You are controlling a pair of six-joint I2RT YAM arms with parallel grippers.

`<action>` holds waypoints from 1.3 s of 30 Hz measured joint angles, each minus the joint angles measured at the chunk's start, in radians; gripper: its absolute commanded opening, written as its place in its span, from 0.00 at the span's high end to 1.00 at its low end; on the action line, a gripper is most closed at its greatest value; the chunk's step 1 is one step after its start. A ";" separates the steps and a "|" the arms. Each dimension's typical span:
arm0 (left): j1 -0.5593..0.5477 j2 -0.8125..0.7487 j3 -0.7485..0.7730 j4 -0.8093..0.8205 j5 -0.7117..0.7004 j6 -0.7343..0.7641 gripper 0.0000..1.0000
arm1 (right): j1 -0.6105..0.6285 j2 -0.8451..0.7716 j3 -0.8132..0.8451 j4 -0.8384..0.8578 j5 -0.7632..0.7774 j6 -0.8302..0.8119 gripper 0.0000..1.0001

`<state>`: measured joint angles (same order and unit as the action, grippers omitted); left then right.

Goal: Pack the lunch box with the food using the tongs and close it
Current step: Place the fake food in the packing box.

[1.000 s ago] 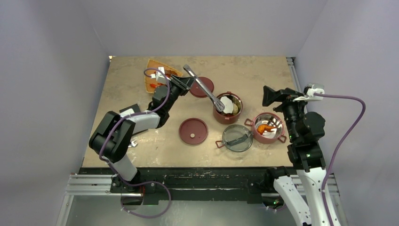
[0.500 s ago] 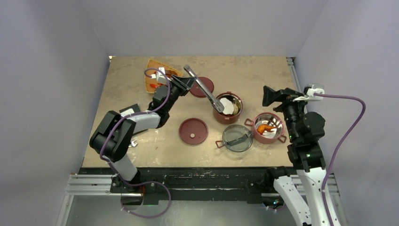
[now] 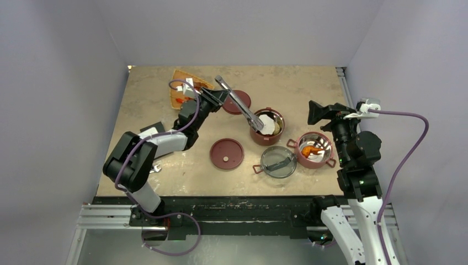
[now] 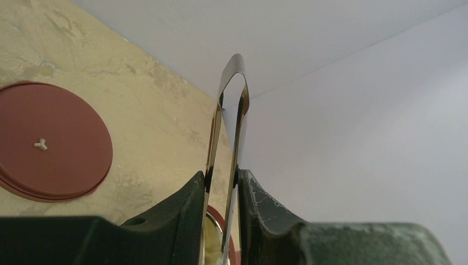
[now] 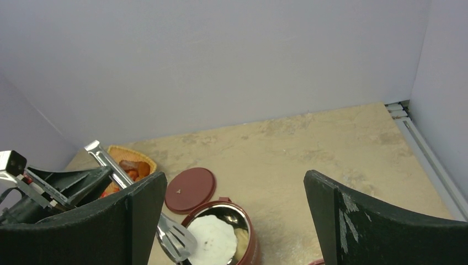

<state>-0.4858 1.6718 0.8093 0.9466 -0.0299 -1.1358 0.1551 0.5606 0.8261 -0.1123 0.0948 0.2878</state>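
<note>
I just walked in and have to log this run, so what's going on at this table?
The left gripper is clamped on the tongs, whose tips sit at the rim of the rear bowl, beside a white slice lying inside it. The right gripper hangs open, holding nothing. The second bowl has orange food in it. Two red disc lids and the clear lid lie loose on the table, so nothing is closed yet.
</note>
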 measured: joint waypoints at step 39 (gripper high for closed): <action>0.152 -0.518 -0.033 -0.515 0.212 0.357 0.76 | 0.114 0.248 -0.008 0.161 -0.491 -0.026 0.01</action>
<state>-0.3340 1.1542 0.7765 0.4320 0.1822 -0.7792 0.2691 0.8089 0.8181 0.0486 -0.3965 0.2623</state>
